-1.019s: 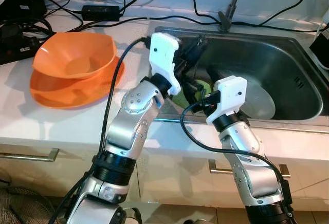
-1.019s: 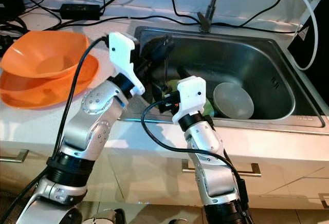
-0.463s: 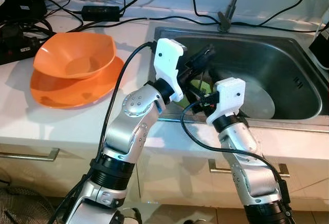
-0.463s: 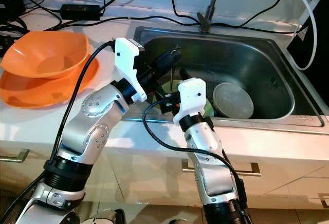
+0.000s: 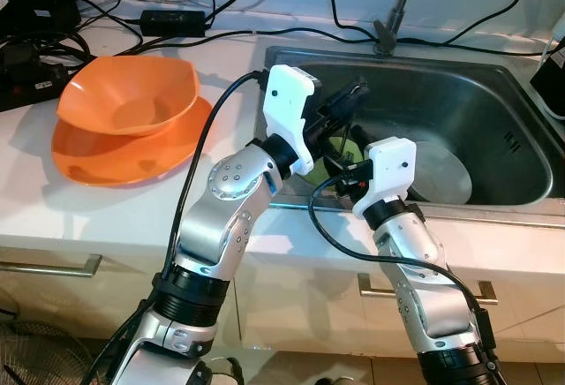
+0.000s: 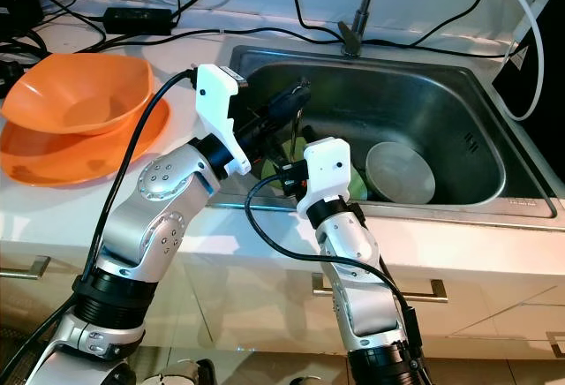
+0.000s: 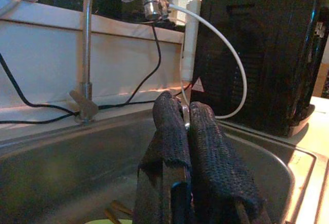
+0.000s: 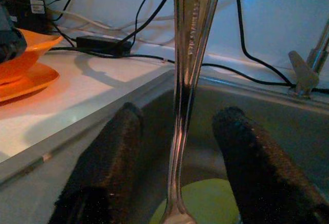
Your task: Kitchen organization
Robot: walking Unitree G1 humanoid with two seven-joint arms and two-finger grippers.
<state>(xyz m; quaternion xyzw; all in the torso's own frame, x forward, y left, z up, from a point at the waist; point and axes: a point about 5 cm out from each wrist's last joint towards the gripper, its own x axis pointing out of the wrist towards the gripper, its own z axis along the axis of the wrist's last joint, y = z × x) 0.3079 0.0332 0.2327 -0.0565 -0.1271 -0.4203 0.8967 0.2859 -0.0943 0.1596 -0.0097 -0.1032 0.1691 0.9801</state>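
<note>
Left eye view, left to right: orange bowl (image 5: 128,94) stacked on orange plate (image 5: 124,151) on countertop (image 5: 53,208); left gripper (image 7: 186,116) over sink (image 5: 494,94), fingers pinched on a metal utensil handle (image 8: 187,54) hanging upright; right gripper (image 8: 177,131) spread wide either side of that handle, not touching it.

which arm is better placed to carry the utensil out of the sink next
Left. The left gripper is already shut on the metal utensil, which hangs over the sink. The right gripper is open, its fingers either side of the handle without touching it.
</note>
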